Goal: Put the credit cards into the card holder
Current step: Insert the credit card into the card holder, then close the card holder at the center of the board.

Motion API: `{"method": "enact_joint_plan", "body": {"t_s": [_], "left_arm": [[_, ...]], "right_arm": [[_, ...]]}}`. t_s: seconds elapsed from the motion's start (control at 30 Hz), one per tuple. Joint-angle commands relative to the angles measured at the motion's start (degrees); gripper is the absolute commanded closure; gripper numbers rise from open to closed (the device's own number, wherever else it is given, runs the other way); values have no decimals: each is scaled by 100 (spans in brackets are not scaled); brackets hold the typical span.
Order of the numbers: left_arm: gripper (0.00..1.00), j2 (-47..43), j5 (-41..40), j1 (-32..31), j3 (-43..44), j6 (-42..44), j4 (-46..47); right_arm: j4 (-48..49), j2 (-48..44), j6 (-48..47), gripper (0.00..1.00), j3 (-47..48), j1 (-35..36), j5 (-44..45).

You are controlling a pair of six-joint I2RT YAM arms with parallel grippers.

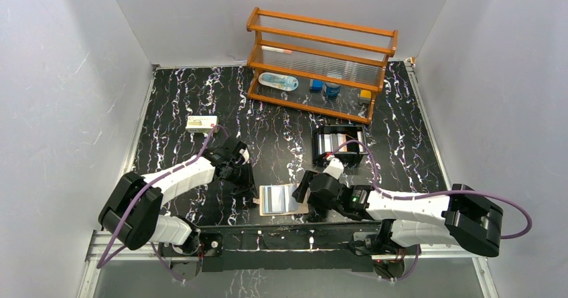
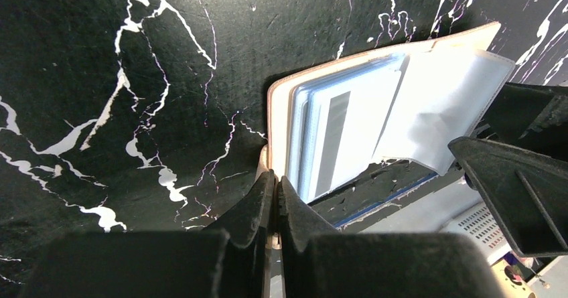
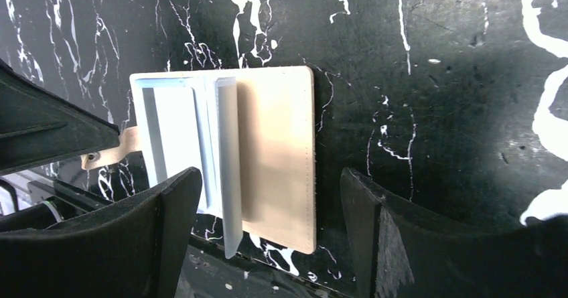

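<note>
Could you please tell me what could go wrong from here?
The open tan card holder lies close to the black marbled table's front edge; a nudge from the open right gripper could push it off. The shut left gripper pinches only its small tab, so the holder may pivot or slip.

I'm looking into a robotics lab test cell, not a home or a shop. Plain white panels [image 1: 67, 77] box in a black marble-print worktop [image 1: 281, 130]. Two cabled robot arms, the left arm [image 1: 181, 174] and the right arm [image 1: 408, 207], are bolted to a black base bar [image 1: 288, 236] at its near edge. Staged props sit out: a wooden rack [image 1: 321, 43] and a card holder [image 1: 281, 199].
</note>
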Motion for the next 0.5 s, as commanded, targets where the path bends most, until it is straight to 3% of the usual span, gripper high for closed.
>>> {"method": "enact_joint_plan", "body": {"t_s": [0.0,0.27,0.47], "left_arm": [[99,33,286,-36,81,32,54],[99,62,388,-35,59,0,198],[100,165,449,-37,-21,-35,372]], "right_arm": [[599,95,216,17,-91,-18,-98],[813,507,223,18,284,-14,-314],[1632,291,34,27,417,15,-663]]}}
